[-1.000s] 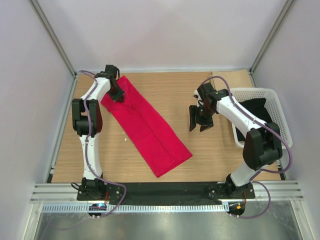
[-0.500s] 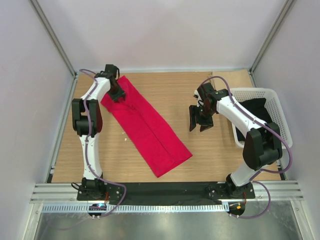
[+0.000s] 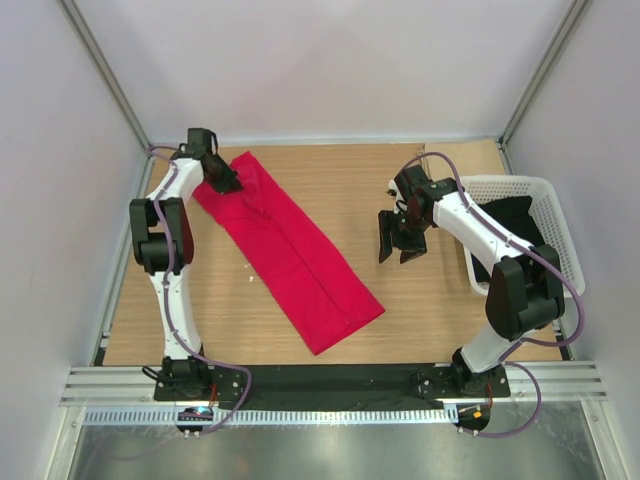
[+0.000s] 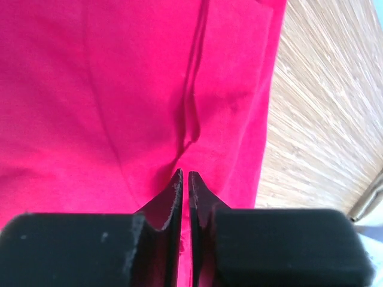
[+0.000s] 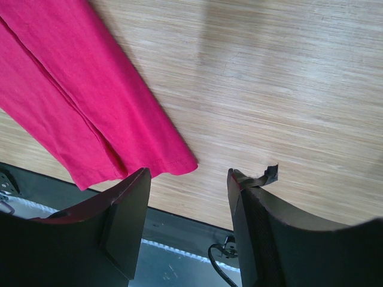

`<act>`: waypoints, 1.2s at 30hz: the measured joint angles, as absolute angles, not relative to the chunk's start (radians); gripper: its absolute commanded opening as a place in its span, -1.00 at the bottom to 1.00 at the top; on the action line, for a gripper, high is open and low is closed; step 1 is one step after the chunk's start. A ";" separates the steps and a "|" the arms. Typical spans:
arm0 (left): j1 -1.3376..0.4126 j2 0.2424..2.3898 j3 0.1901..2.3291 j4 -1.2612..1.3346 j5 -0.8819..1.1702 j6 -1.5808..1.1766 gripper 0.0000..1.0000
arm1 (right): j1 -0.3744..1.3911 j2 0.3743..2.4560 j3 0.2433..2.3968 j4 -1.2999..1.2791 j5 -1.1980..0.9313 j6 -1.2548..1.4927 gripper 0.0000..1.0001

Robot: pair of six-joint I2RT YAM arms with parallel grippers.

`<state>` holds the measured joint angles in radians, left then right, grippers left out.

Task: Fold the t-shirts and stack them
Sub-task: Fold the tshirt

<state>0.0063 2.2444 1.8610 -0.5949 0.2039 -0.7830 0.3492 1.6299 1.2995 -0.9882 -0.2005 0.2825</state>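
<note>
Folding shirt (image 3: 290,250): left gripper (image 4: 185,177) nearly shut over far part, in from hem; right gripper (image 5: 188,174) apart, empty. I judge next: keep straightening far end.

My left arm (image 3: 170,300) and right arm (image 3: 470,225) wore glossy white shells over black joints, rising from black bases (image 3: 180,372). A mauve cable (image 3: 432,156) looped along each. My fingers (image 5: 128,221) were matte black wedges, edges scuffed pale; one carried a ragged black scrap at its tip.
</note>
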 measured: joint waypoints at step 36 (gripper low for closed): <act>-0.016 2.112 1.710 -0.565 0.227 -0.744 -0.96 | 0.349 1.639 1.292 -0.965 -0.243 0.316 0.22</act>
